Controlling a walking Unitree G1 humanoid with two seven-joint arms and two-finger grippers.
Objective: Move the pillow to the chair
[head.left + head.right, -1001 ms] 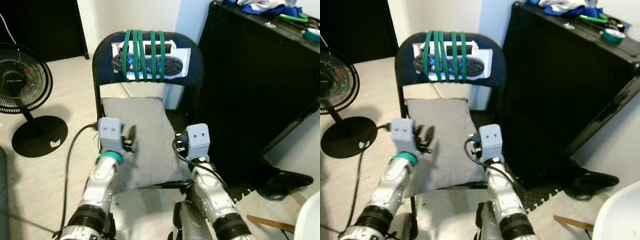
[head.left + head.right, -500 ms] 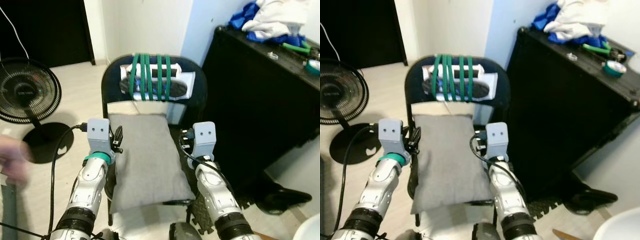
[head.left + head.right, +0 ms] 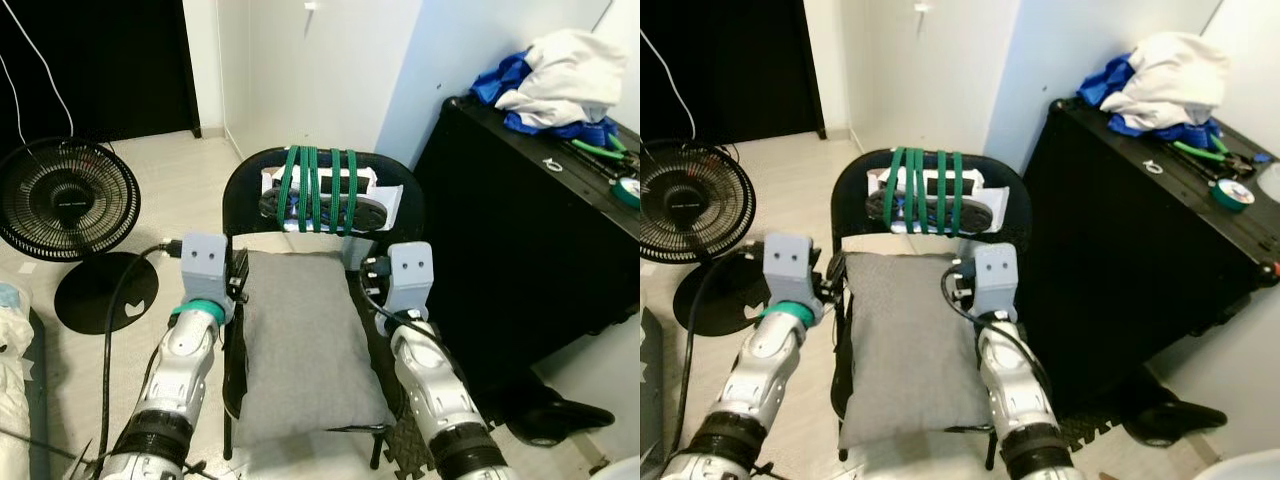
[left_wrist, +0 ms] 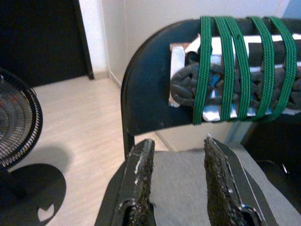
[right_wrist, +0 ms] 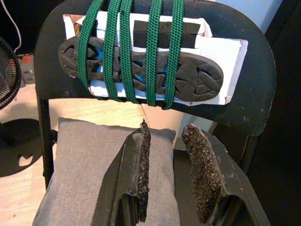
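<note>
A grey pillow [image 3: 300,340] lies flat on the seat of a black folding chair [image 3: 247,192]. Green straps [image 3: 315,188] bind a dark shoe sole and white card to the backrest. My left gripper [image 3: 240,272] hovers at the seat's left edge, beside the pillow. In the left wrist view it [image 4: 178,183] is open, with nothing between its fingers. My right gripper [image 3: 372,283] is at the pillow's right edge. It [image 5: 167,179] is open too in the right wrist view, above the pillow's back corner [image 5: 94,141].
A black floor fan [image 3: 65,200] stands to the left, its round base [image 3: 105,290] near the chair. A tall black case [image 3: 520,250] sits close on the right, with clothes [image 3: 560,80] and tools on top. A cable runs along my left arm.
The camera has risen and drawn back. My left gripper has come off the pillow to the seat's left edge. The blurred hand at the left edge is gone.
</note>
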